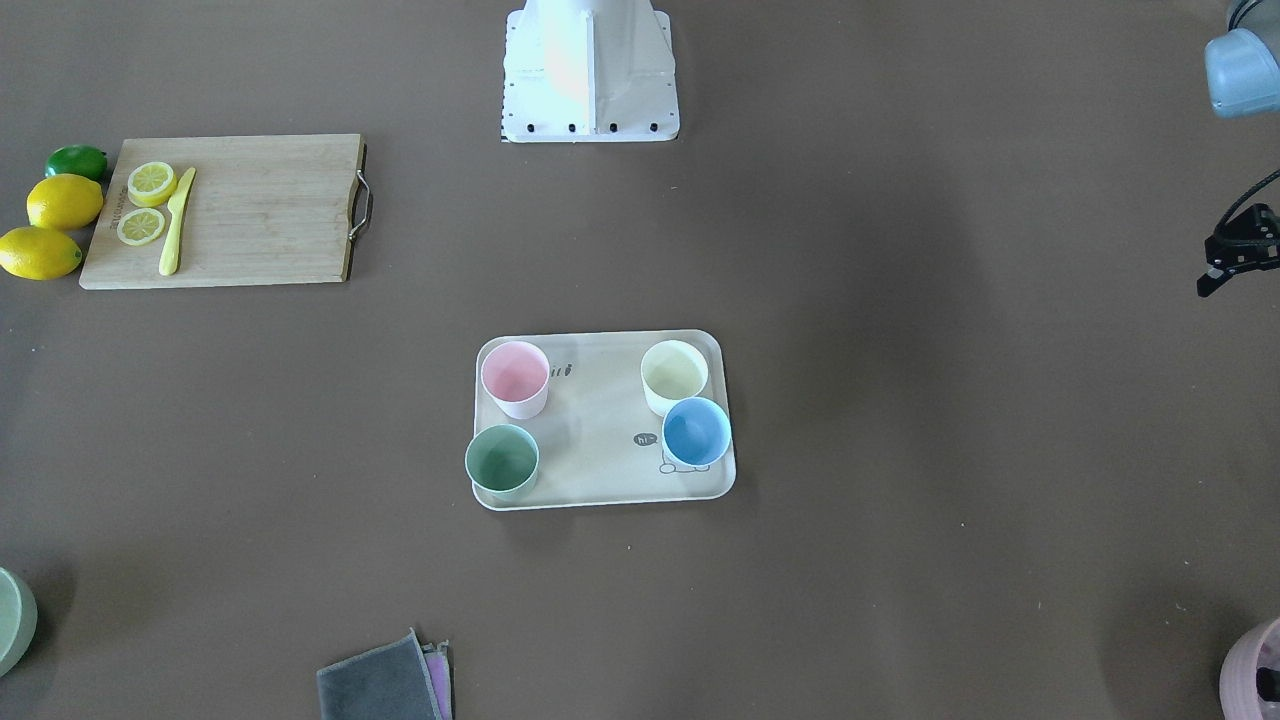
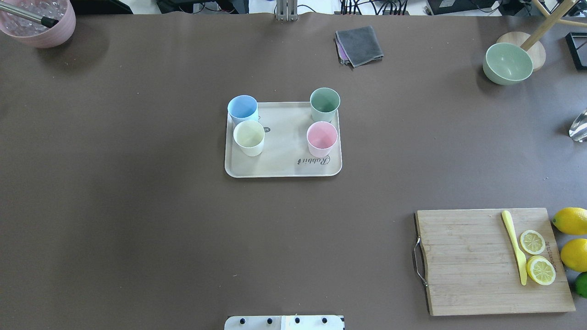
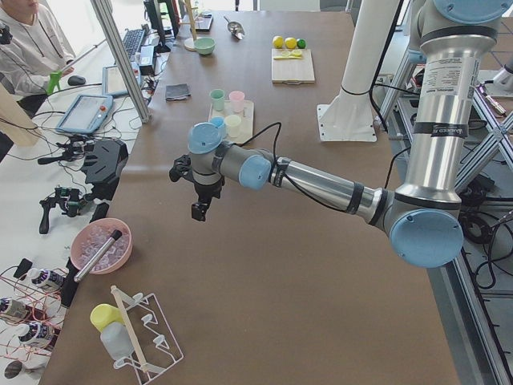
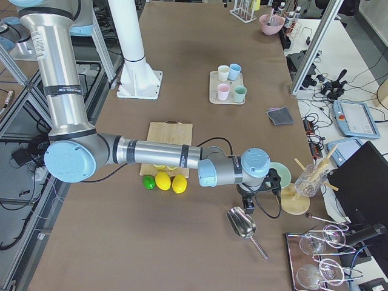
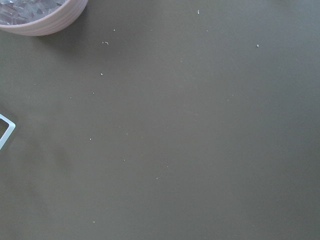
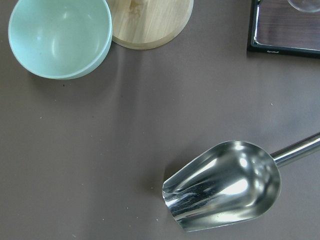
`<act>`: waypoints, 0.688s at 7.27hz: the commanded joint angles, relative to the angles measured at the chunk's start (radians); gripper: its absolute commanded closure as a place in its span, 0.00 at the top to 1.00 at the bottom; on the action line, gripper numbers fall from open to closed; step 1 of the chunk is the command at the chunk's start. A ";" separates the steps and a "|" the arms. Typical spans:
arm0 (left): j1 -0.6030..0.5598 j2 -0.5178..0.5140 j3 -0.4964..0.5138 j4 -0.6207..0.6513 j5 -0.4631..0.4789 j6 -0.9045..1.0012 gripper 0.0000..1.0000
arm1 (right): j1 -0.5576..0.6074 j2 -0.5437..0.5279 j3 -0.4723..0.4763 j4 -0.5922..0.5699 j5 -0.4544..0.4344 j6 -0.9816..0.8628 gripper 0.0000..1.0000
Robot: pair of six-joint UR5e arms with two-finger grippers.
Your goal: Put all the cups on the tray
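The cream-beige tray [image 2: 284, 153] lies at the table's middle. All four cups stand upright on it: the blue cup [image 2: 242, 107] and the cream-white cup [image 2: 249, 136] touch or nearly touch on its left side, and the green cup [image 2: 324, 102] and the pink cup [image 2: 322, 137] stand on its right side. My left gripper [image 3: 198, 210] hangs over bare table far to the tray's left, and shows partly at the front view's edge [image 1: 1225, 265]. It is open. My right gripper [image 4: 248, 205] hangs far to the tray's right, above a metal scoop [image 6: 225, 187]. It is open.
A wooden cutting board [image 2: 467, 261] with a yellow knife [image 2: 514, 245] and lemon slices lies at the near right, with lemons [image 2: 571, 221] beside it. A pale green bowl [image 2: 507, 63], a grey cloth [image 2: 359, 45] and a pink bowl [image 2: 41, 23] stand along the far edge.
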 commanded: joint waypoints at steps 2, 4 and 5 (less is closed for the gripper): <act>0.000 0.021 0.000 0.002 0.003 0.007 0.98 | 0.012 -0.042 0.159 -0.125 -0.004 -0.002 1.00; 0.000 0.022 0.018 0.014 0.003 0.007 0.98 | 0.019 -0.131 0.259 -0.131 -0.016 -0.002 1.00; -0.006 0.033 0.017 0.014 -0.002 0.007 0.98 | 0.019 -0.146 0.280 -0.132 -0.019 -0.002 1.00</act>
